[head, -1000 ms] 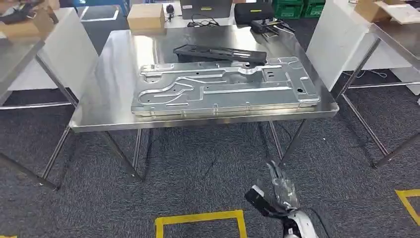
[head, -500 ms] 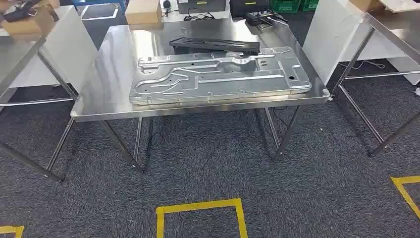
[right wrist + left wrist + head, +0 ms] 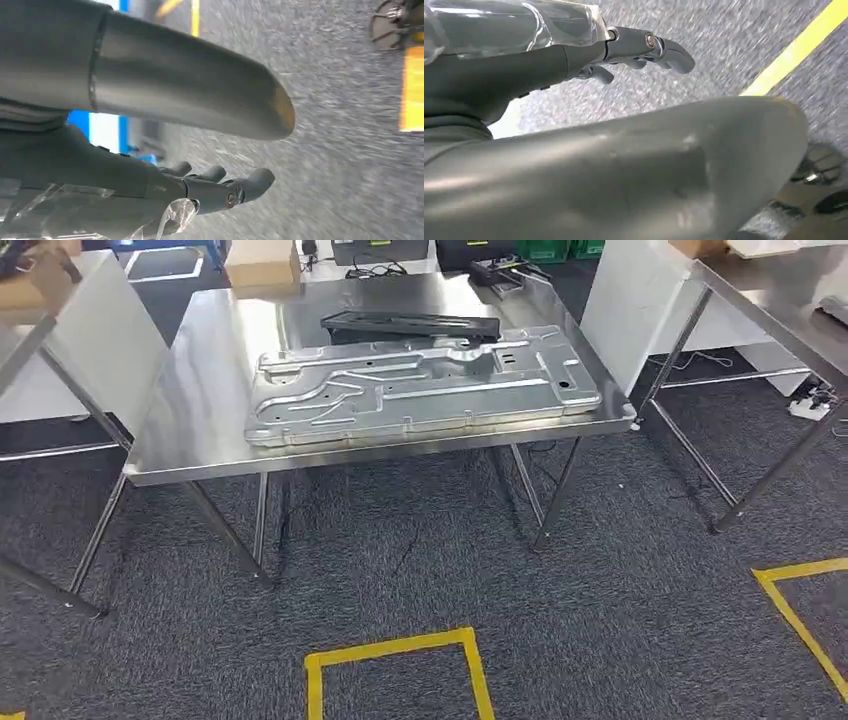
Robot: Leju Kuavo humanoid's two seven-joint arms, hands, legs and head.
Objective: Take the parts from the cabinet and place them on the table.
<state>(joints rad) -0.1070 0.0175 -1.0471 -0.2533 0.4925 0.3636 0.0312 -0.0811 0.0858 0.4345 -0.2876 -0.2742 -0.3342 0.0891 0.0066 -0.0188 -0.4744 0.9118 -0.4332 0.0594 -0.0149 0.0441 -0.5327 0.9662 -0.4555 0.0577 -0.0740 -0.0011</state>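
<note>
The grey carpet floor (image 3: 420,580) is the biggest thing here; it has yellow tape squares (image 3: 395,665) stuck on it, one near the bottom middle of the head view and one at the right edge.

On the floor stands a shiny steel table (image 3: 190,410) with thin metal legs; more steel tables stand to its left and right, well apart from it.

The big silver metal plate (image 3: 420,390) lies flat on the table top, close to the near edge; it has bumps, grooves and small holes pressed into it. Just behind it lies a long black part (image 3: 410,327), its right end resting on the far edge of the plate.

At the far end of the table sits a brown cardboard box (image 3: 262,262); beside it are some dark things and cables, too small to tell apart.

The left hand (image 3: 624,47) hangs over the carpet, next to a yellow line; its fingers (image 3: 671,50) are a little bent and lie close side by side, and it holds nothing; the thick grey thumb sticks out in front of the camera.

The right hand (image 3: 200,187) also hangs over the carpet; its fingers (image 3: 257,181) are gently curled, close side by side, with nothing in them; some clear plastic wrap covers the back of the hand.
</note>
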